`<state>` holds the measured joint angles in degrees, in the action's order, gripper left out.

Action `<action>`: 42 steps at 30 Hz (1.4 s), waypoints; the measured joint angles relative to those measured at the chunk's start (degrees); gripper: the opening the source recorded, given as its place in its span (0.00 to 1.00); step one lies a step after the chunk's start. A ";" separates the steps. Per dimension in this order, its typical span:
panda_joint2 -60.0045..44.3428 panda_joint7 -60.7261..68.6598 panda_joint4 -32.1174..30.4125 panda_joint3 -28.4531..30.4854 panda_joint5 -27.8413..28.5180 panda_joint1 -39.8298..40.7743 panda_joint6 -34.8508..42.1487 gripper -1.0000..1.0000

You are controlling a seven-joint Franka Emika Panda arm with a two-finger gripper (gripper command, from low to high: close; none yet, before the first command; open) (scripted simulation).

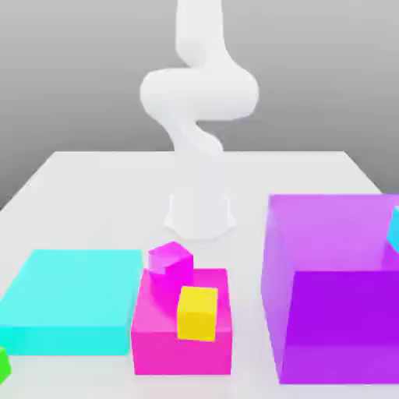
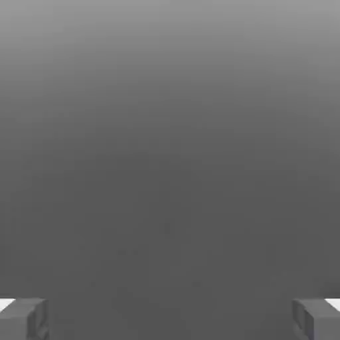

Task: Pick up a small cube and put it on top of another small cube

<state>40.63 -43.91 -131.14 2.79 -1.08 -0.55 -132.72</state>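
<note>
Checking the hand view, I find the gripper (image 2: 170, 319) spread wide, holding nothing. The green cube (image 1: 3, 365) sits at the table's (image 1: 93, 179) near corner, well apart from the yellow cube (image 1: 197, 313) atop the pink block (image 1: 183, 343); pickup not begun.

arm (image 1: 199, 86): smooth white, rounded links | fingers (image 2: 23, 319): grey, white-edged blocks

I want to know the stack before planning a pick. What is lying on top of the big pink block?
On the big pink block rest a small yellow cube and, further back, a tilted small magenta cube. The surface beneath them is only partly covered.
</note>
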 joint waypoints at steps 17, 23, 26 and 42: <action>-35.65 17.05 4.45 16.19 -12.67 1.10 -6.25 0.50; -48.03 22.73 5.98 17.67 -16.72 5.54 -8.51 0.50; -53.95 24.90 6.70 18.20 -17.71 7.63 -9.81 0.50; -74.83 31.32 10.12 16.08 -21.77 15.87 -19.12 0.00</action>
<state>-34.20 -12.59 -121.02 18.86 -22.85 15.33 -151.85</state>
